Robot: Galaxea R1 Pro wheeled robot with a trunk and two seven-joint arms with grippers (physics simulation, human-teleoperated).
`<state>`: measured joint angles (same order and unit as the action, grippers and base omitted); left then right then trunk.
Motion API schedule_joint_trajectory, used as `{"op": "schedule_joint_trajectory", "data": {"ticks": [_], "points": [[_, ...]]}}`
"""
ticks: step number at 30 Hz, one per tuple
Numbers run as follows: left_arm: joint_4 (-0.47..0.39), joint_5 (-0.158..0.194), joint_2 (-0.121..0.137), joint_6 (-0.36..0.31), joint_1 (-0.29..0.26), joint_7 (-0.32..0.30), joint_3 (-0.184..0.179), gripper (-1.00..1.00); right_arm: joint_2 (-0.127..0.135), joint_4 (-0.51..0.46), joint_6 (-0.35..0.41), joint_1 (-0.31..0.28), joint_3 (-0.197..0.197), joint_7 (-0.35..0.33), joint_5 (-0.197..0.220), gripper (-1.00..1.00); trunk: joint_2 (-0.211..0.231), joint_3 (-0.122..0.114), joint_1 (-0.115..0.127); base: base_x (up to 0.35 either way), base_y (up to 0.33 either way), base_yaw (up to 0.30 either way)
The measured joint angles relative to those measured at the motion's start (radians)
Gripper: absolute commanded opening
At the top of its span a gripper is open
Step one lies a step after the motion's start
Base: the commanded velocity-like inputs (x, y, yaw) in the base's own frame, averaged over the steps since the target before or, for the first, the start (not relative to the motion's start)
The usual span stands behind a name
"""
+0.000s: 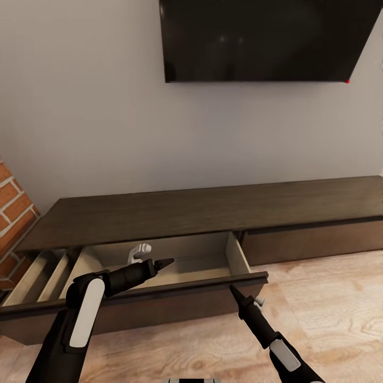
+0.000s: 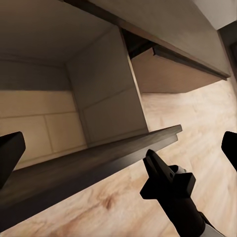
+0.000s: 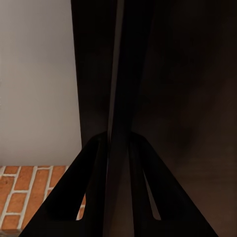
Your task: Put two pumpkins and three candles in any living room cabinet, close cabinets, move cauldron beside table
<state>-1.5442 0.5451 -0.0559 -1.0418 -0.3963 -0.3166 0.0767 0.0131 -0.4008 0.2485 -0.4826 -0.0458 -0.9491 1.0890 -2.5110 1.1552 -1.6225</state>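
1. The cabinet (image 1: 213,210) is dark brown wood, matt, with a faint grain.
2. Its open drawer (image 1: 202,255) is lined with pale, smooth wood.
3. The floor (image 1: 330,298) is light grained wood.
4. The screen (image 1: 266,40) is glossy black.
5. The left hand (image 1: 165,262) is matt black plastic.

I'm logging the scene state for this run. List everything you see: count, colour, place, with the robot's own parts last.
cabinet: one, dark brown, long and low against the wall.
open drawer: one, tan inside with a dark front, pulled out at the cabinet's left half; no pumpkins or candles seen in it.
television: one, black, on the wall above the cabinet.
wall: grey, behind the cabinet.
brick surface: red-brown, at the far left.
floor: light wood.
left pincer: black, open, above the drawer.
right pincer: black, shut, at the drawer front's right end.
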Motion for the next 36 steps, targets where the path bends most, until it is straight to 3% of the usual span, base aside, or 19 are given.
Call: {"op": "schedule_joint_trajectory", "data": {"ticks": [36], "points": [[0.000, 0.000, 0.000, 0.000, 0.000, 0.000, 0.000, 1.00, 0.001, 0.000, -0.003, -0.005, -0.021, 0.013, 0.005, -1.00, 0.000, 0.000, 0.000, -0.078, 0.000, 0.000]]}}
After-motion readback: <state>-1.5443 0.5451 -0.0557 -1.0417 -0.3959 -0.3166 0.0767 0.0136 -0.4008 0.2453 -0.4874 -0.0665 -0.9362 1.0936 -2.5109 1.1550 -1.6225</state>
